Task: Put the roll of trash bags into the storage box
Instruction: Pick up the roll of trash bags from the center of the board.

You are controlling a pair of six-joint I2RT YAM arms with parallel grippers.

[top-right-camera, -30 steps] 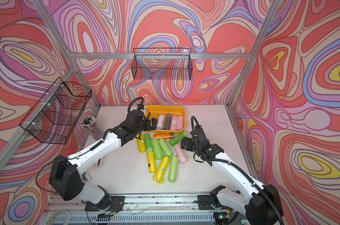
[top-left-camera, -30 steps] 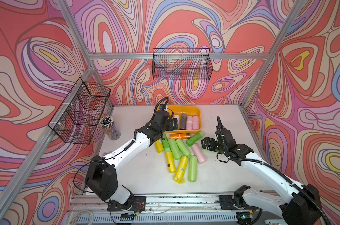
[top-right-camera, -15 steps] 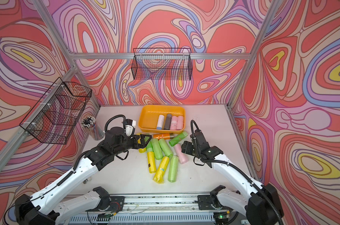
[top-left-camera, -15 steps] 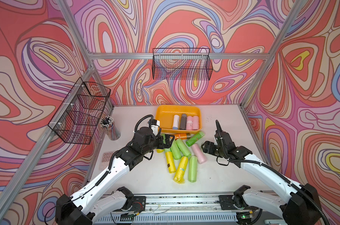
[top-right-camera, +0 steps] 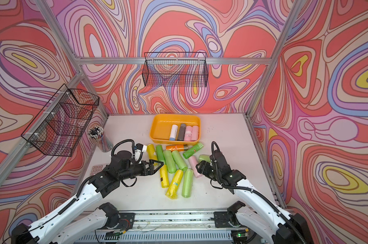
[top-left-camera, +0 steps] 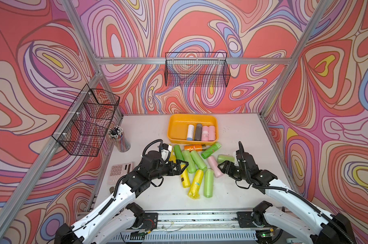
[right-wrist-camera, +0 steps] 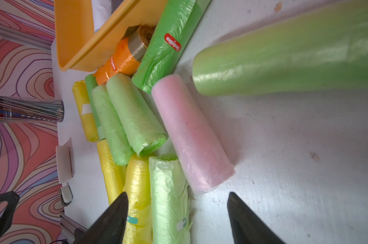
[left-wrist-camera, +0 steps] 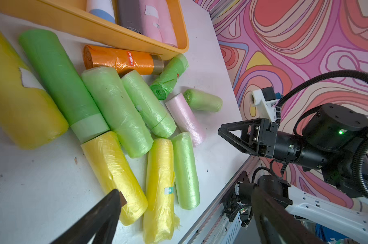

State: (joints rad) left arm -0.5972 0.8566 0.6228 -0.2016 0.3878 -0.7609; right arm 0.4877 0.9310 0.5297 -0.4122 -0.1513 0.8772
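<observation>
Inside, the storage box point(top-left-camera: 177, 126) holds four rolls point(top-left-camera: 198, 132).

The left gripper point(top-left-camera: 182, 166) is no longer at the storage box point(top-left-camera: 171, 131). Its arm is drawn back toward the front of the table, and it now hangs with jaws wide above a yellow roll point(top-left-camera: 185, 179) at the pile's near-left. The right gripper point(top-left-camera: 222, 166) sits slightly closer to the near end of the pink roll point(top-left-camera: 213, 166) on the table than before, its jaws narrower but apart.
</observation>
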